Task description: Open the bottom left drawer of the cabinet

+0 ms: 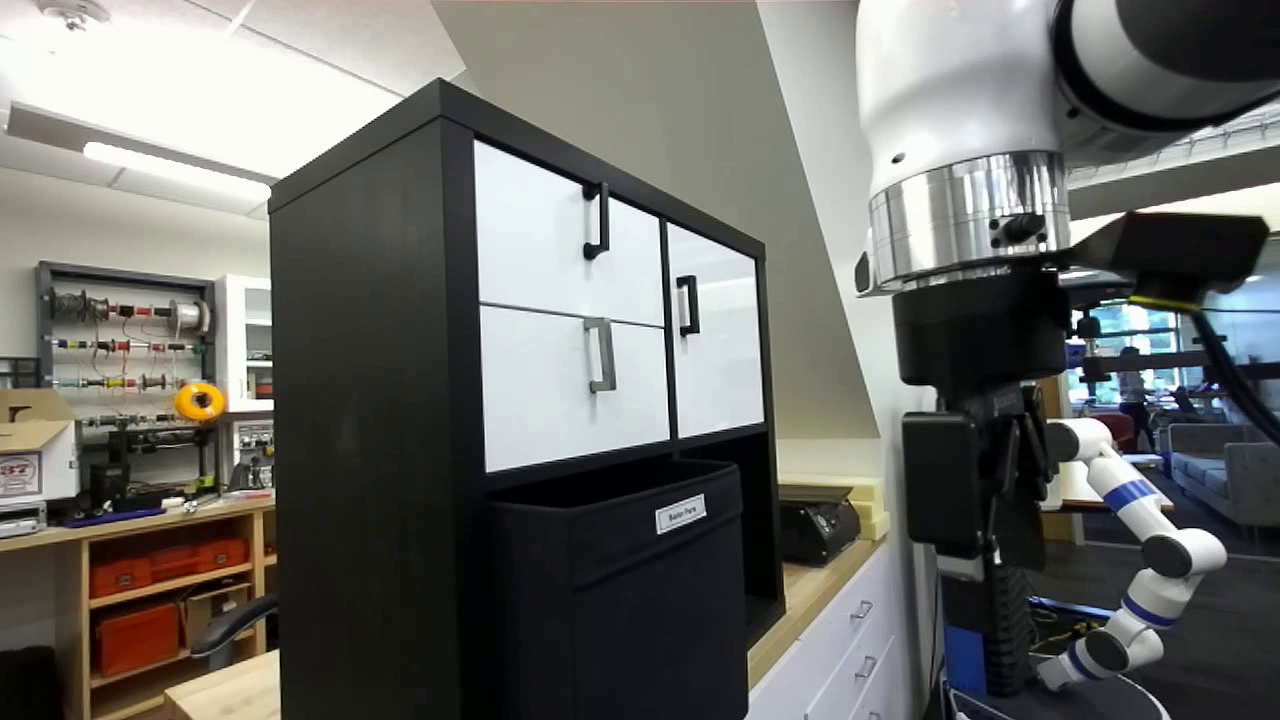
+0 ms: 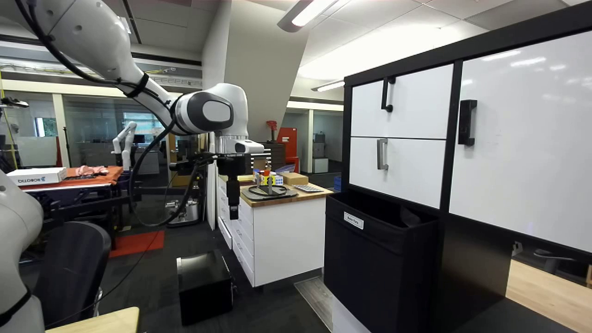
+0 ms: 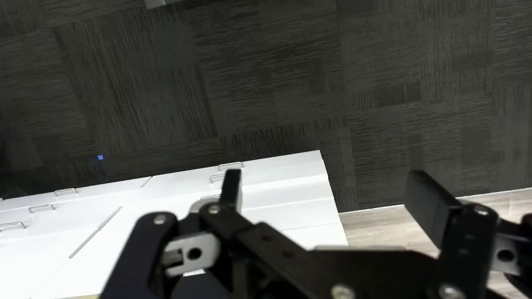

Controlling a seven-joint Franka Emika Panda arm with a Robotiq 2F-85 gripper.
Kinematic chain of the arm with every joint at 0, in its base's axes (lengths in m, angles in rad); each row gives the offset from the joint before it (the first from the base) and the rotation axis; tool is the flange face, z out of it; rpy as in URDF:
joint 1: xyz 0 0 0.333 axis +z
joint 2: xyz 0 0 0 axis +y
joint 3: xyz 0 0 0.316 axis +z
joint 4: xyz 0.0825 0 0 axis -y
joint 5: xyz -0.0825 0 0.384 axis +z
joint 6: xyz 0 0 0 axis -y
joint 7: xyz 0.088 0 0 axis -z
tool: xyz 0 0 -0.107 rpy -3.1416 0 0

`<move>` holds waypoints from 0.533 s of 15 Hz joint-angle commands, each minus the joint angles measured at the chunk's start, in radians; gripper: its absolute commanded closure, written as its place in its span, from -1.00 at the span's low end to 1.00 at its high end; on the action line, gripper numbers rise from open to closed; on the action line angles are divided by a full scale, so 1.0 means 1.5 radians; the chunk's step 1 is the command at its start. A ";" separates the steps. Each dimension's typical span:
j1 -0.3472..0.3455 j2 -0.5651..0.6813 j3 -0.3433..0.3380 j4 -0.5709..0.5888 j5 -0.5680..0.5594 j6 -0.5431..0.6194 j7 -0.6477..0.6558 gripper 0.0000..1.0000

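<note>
The cabinet point(image 1: 360, 400) is tall and black with white fronts; it also shows in an exterior view point(image 2: 455, 138). The bottom left drawer point(image 1: 540, 400) is a flat white front with a grey bar handle point(image 1: 605, 355). It looks closed, and it also shows in an exterior view point(image 2: 411, 173). A similar white front point(image 1: 530, 230) with a black handle is directly above. My gripper point(image 3: 324, 176) is open and empty, pointing down. In both exterior views it hangs well apart from the cabinet point(image 1: 975, 530) point(image 2: 233, 208). The cabinet and drawer are out of the wrist view.
A black fabric bin point(image 1: 640, 600) with a white label sits below the drawer. A white drawer unit point(image 2: 289, 240) with a wooden top stands near the gripper and shows below it in the wrist view point(image 3: 286, 191). A black box point(image 2: 203, 286) stands on the floor.
</note>
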 commanded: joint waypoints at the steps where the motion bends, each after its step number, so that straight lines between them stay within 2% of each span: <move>1: 0.009 0.014 -0.030 0.005 -0.013 0.046 -0.004 -1.00; 8: -0.005 0.029 -0.065 0.020 -0.064 0.116 -0.027 -1.00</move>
